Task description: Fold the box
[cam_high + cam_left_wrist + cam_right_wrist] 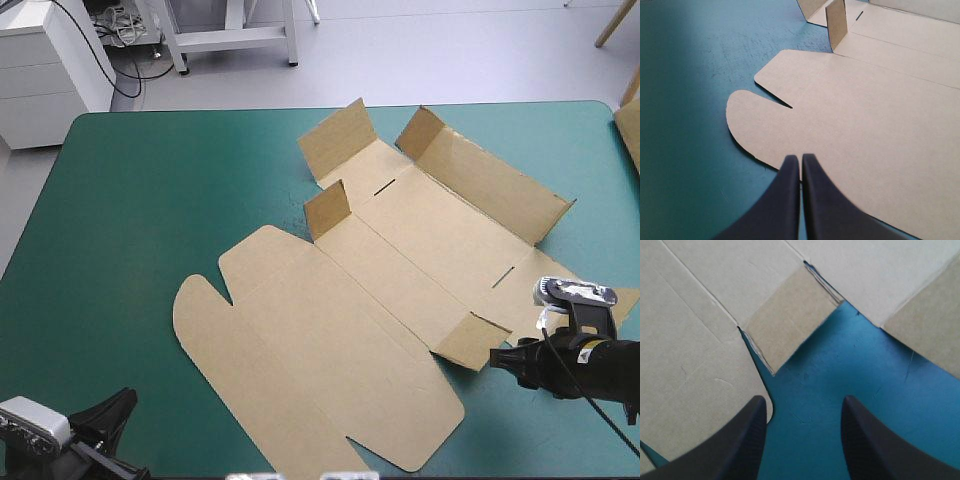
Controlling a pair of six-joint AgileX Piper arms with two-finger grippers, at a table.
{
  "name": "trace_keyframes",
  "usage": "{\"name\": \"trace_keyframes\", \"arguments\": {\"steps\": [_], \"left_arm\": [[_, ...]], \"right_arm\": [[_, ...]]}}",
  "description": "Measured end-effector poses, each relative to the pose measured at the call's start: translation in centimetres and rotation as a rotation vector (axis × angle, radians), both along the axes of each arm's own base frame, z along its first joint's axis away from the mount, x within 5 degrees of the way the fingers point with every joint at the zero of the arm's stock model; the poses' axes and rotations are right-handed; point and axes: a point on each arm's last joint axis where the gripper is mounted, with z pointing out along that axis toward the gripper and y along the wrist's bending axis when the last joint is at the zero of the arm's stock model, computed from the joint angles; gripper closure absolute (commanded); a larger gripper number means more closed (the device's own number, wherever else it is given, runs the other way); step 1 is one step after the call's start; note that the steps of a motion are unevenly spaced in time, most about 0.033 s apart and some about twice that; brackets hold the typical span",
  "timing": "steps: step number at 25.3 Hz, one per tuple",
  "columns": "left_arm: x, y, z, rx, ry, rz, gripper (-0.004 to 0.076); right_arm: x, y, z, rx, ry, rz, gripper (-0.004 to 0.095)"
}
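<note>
Box (330, 310) lay mostly flat on counter (150, 180). Right gripper (802, 402), open, empty, faced a flap (785, 320), perhaps to raise it; left gripper (800, 157) closed, empty.

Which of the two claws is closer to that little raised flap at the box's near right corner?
The right. The right gripper, open, sits just off the flap. The left gripper, shut, is across the box by its rounded tab.
</note>
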Motion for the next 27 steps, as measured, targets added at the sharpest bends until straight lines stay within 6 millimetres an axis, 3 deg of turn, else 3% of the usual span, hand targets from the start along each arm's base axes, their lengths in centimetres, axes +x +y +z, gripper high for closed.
{"name": "trace_keyframes", "arguments": {"steps": [7,16,23,27], "left_arm": [[0.0,0.0,0.0,0.0,0.0,0.0,0.0731],[0.0,0.0,0.0,0.0,0.0,0.0,0.0731],[0.0,0.0,0.0,0.0,0.0,0.0,0.0731],[0.0,0.0,0.0,0.0,0.0,0.0,0.0731]], "right_arm": [[0.0,-0.1,-2.7,0.028,0.067,-0.089,0.0442],[1.0,0.5,-3.6,0.142,-0.025,-0.149,0.0441],[1.6,0.4,-6.3,0.217,-0.09,-0.261,0.0442],[2.0,0.6,-6.8,0.27,-0.137,-0.291,0.0442]]}}
